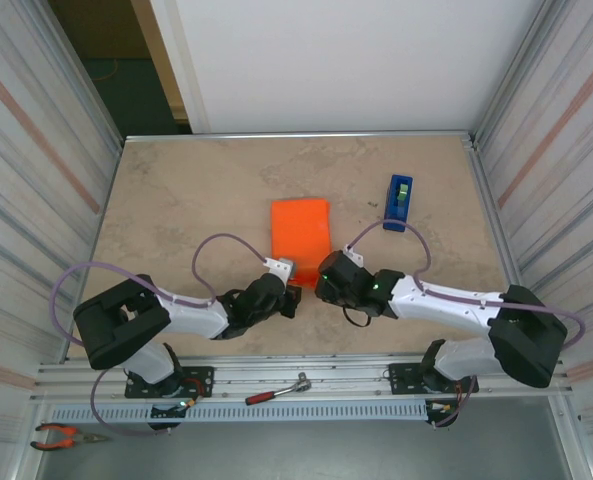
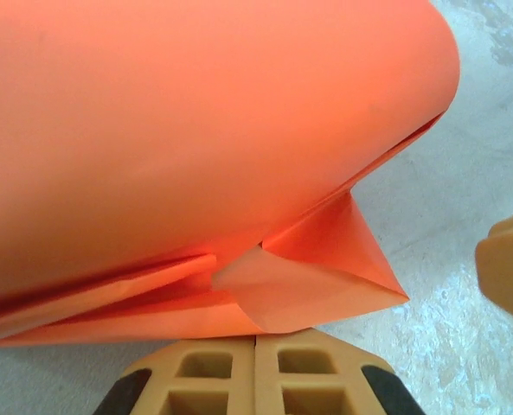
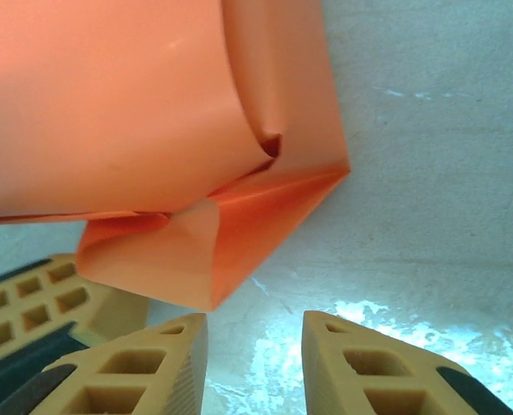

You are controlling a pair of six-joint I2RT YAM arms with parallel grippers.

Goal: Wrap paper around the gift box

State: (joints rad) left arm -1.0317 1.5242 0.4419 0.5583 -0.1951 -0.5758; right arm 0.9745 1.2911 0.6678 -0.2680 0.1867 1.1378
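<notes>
Paper (image 1: 300, 230) sits mid-table from above, folded round the gift box, I think. Left wrist: left gripper (image 2: 256, 347) clenched just below the end flap (image 2: 308, 285). Right wrist: right gripper (image 3: 254, 327) released beside it, so crease that flap flat, slowly.

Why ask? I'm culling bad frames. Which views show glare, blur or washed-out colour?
Right wrist: white glare on the tabletop just ahead of the fingers; the paper washes pale at upper left. Left wrist: saturated orange with soft gradients, white glare on the tabletop at lower right. Top external: sharp and evenly lit, no hard shadows.
</notes>
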